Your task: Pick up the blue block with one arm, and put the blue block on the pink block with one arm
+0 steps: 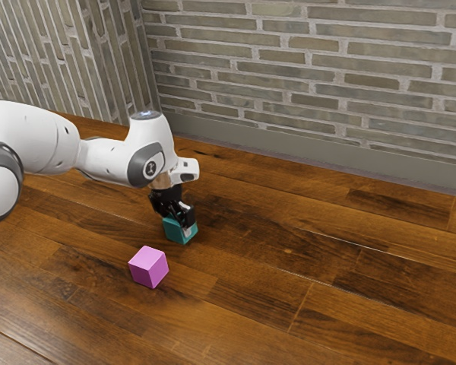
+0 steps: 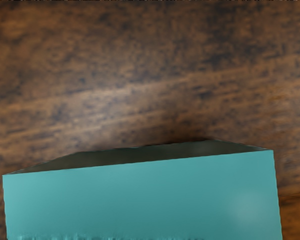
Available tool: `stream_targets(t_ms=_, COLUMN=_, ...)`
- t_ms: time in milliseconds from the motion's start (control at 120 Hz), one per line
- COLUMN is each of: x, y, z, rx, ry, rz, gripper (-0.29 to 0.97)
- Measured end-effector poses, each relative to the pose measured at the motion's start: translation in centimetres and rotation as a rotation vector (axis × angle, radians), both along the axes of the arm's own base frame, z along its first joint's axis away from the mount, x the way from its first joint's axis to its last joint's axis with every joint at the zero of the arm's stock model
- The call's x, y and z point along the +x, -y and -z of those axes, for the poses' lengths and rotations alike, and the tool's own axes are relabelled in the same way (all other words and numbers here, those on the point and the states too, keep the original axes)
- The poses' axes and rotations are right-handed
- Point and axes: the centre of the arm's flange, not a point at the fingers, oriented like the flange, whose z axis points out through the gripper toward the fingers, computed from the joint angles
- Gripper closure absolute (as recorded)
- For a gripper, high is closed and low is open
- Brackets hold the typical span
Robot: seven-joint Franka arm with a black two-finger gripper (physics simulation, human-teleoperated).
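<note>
A white robot arm (image 1: pixel 53 148) reaches down over a wooden table (image 1: pixel 349 251), its black gripper (image 1: pixel 179 219) pinching the blue block (image 1: pixel 179 233) from two sides. The block is down at the tabletop. The pink block (image 1: pixel 148 266) sits nearby, not touching it.

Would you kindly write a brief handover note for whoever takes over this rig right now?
Gripper: down at the blue block; grip state cannot be told.
Blue block: on the wooden table, apparently not lifted.
Pink block: on the table nearer the camera, apart, nothing on it.
Done: approach.
Left: grasp, lift, set blue block on pink block.
</note>
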Motion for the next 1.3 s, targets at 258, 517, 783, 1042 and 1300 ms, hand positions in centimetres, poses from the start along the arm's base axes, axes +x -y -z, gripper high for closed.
stream_targets(t_ms=258, x=0.3, y=0.9, z=-2.8, rx=0.01, ry=0.041, rz=0.013, gripper=0.33)
stream_targets(t_ms=517, x=-3.1, y=1.2, z=-9.0, rx=0.044, ry=0.059, rz=0.016, gripper=0.31)
stream_targets(t_ms=783, x=-8.5, y=1.9, z=-9.8, rx=0.062, ry=0.014, rz=0.005, gripper=0.32)
stream_targets(t_ms=1042, x=-12.1, y=1.5, z=-8.6, rx=0.07, ry=-0.028, rz=-0.03, gripper=0.32)
stream_targets(t_ms=1300, x=-14.1, y=1.9, z=-8.1, rx=0.074, ry=-0.029, rz=-0.049, gripper=0.32)
